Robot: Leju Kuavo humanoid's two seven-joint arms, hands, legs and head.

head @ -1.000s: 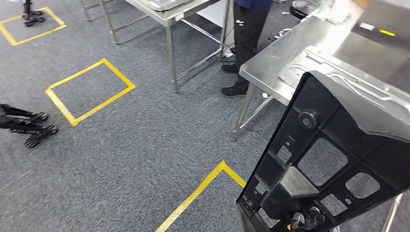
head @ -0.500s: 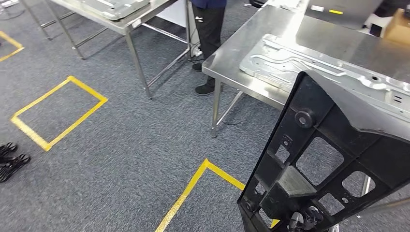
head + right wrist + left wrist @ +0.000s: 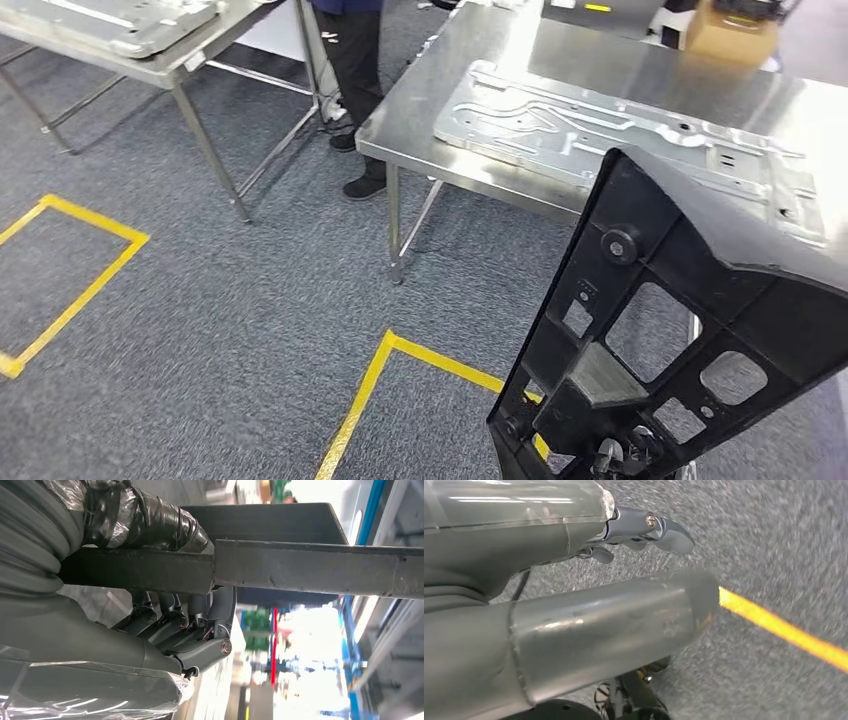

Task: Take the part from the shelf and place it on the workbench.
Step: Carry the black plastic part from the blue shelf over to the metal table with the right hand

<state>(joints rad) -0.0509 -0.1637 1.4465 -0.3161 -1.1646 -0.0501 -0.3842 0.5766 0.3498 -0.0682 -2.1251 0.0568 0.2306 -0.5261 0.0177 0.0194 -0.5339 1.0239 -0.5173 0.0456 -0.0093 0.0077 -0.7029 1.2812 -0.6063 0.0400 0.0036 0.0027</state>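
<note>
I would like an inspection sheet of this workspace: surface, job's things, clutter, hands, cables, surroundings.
Surface: steel workbench, bare metal at its near edge.
Job's things: black part held upright in front of the bench, not yet set down.
Clutter: stamped metal panel lies flat on the workbench; cardboard box at its far edge.
Hands: right hand grips the part's edge; left hand hangs over the carpet, grip unclear.
Cables: a dark cable shows by the left arm.
Surroundings: grey carpet, yellow floor tape, second table, a person standing.
</note>
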